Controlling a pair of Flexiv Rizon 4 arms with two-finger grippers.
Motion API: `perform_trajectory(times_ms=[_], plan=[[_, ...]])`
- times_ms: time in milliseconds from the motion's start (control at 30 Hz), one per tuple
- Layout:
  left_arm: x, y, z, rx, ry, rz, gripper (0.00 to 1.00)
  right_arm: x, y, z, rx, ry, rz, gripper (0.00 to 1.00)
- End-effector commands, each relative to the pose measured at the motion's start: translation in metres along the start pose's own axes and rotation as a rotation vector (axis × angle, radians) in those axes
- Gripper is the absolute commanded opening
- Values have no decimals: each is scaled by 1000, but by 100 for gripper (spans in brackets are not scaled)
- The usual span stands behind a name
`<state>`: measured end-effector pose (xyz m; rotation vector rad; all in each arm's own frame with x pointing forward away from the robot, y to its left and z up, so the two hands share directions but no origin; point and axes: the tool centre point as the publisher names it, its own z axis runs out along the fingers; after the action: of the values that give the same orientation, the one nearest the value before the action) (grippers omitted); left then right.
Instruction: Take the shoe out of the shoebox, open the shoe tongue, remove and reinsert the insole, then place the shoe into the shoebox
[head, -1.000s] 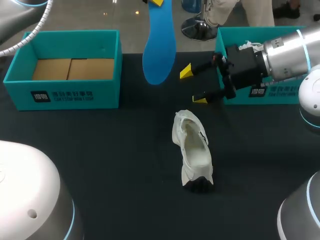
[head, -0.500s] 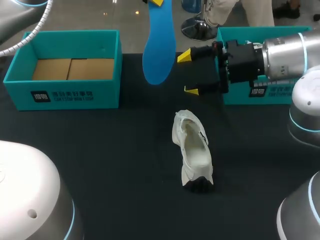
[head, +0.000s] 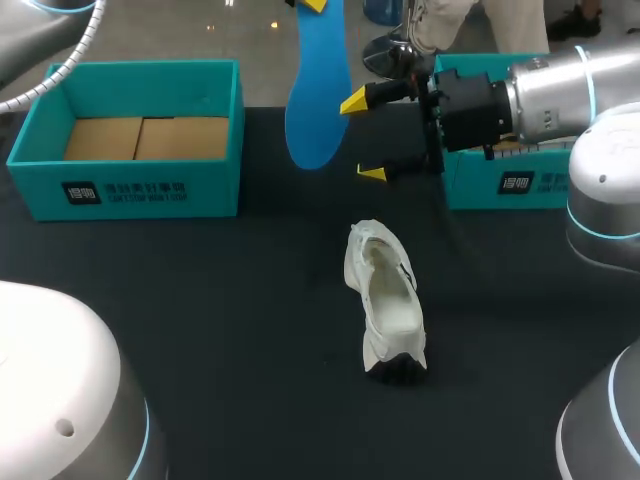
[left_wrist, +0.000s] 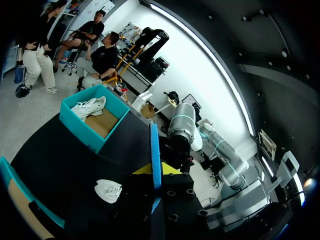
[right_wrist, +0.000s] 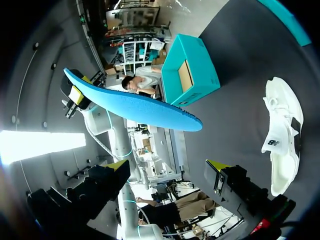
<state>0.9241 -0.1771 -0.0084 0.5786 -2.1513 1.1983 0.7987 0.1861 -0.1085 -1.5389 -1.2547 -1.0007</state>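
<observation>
A blue insole (head: 318, 90) hangs upright above the table's far side, its upper end pinched in my left gripper (head: 313, 5). In the left wrist view the insole (left_wrist: 155, 159) stands edge-on between the shut yellow tips of the left gripper (left_wrist: 156, 172). My right gripper (head: 362, 138) is wide open just right of the insole's lower end and touches nothing. The right wrist view shows the insole (right_wrist: 135, 107) ahead of the right gripper (right_wrist: 167, 167). A white shoe (head: 385, 300) lies on the black table, below both grippers, its opening upward.
A teal shoebox (head: 130, 185) with a cardboard floor stands at the far left. A second teal shoebox (head: 500, 185) sits at the far right, behind my right arm; in the left wrist view this box (left_wrist: 80, 125) holds another white shoe (left_wrist: 90, 106).
My right gripper has moved up and to the left, from beside the right box to just beside the hanging insole. The insole, left gripper and shoe have not moved.
</observation>
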Motion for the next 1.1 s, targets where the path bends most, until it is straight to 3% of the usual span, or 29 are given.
perform_trajectory(times_ms=[33, 167, 200, 267, 333, 433, 833, 1100], plan=[[-1, 0, -1, -1, 2, 1, 0, 1, 1, 2, -1, -4, 1, 100], [-1, 0, -1, -1, 2, 1, 0, 1, 1, 2, -1, -4, 1, 100], [-1, 0, -1, -1, 2, 1, 0, -3, -1, 1, -4, 42, 24, 100], [-1, 0, -1, -1, 2, 1, 0, -11, -2, -4, -61, 17, 118, 100], [-1, 0, -1, -1, 2, 1, 0, -9, -5, 0, -75, 100, 122, 100], [-1, 0, -1, -1, 2, 1, 0, -7, -9, 3, -103, 123, 167, 100], [-1, 0, -1, -1, 2, 1, 0, 5, -6, 11, -66, 173, 208, 100], [-1, 0, -1, -1, 2, 1, 0, 2, -4, 17, -33, 162, 259, 100]])
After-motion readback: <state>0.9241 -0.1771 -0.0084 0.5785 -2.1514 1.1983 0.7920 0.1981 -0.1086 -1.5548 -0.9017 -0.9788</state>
